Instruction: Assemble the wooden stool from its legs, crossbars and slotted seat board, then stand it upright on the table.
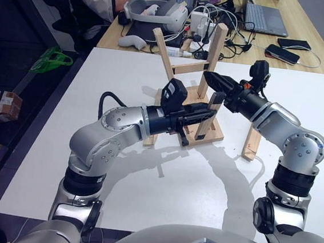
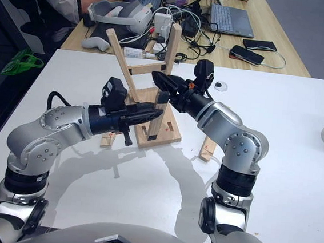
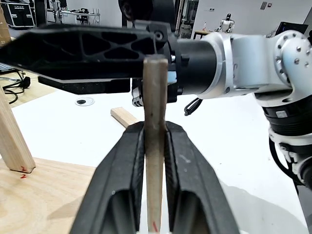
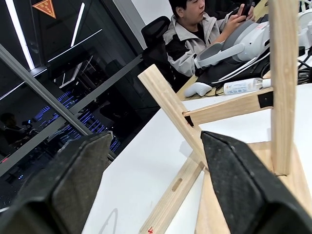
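- the left gripper (image 1: 201,116) is clamped on a pale wooden crossbar, which is held above the flat wooden seat board (image 1: 216,132) near the middle of the white table's (image 1: 201,188) far edge.
- the crossbar's long axis is close to upright, lower end above the board.
- the right gripper (image 1: 212,79) gapes wide beside the crossbar's top, holding nothing.
- likely risk: a nudge there could twist the crossbar in the left grip or shove the board.

Silver rounded arm shells (image 1: 100,138) with black wrists (image 1: 168,121), a looping black cable (image 1: 108,96) and black ribbed fingers (image 3: 119,185).
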`<state>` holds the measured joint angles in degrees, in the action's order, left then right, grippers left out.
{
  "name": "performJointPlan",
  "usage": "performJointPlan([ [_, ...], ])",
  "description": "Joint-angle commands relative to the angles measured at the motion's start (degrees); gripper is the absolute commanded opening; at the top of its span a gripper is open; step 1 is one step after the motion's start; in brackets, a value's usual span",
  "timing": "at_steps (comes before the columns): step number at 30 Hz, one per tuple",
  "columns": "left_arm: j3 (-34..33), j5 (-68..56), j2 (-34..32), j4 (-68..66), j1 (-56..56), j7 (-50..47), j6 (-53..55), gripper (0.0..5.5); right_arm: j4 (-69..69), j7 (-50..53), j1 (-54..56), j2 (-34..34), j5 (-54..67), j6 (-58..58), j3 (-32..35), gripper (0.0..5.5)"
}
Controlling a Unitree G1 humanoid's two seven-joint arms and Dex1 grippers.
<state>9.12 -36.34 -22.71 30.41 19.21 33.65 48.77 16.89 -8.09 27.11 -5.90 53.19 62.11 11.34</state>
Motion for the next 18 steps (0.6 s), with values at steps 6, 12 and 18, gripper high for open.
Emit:
performJointPlan([
  [6,1.35,3.98,-0.55,-2.38,1.62,-0.31,-2.5,0.4,0.58,0.1,0.12,-0.72,0.12,0.78,-2.64,3.42],
  [12,-2.85,9.71,-1.11,-7.08,-0.11,-6.41,-4.7,0.4,-0.98,2.82,0.22,-1.11,-3.01,-3.65,-0.67,3.42],
  [18,-5.1,18.94,0.46,-17.0,-0.31,-17.47,-4.04,0.4,-5.99,8.32,0.38,-0.01,-9.65,-12.4,3.19,3.42],
])
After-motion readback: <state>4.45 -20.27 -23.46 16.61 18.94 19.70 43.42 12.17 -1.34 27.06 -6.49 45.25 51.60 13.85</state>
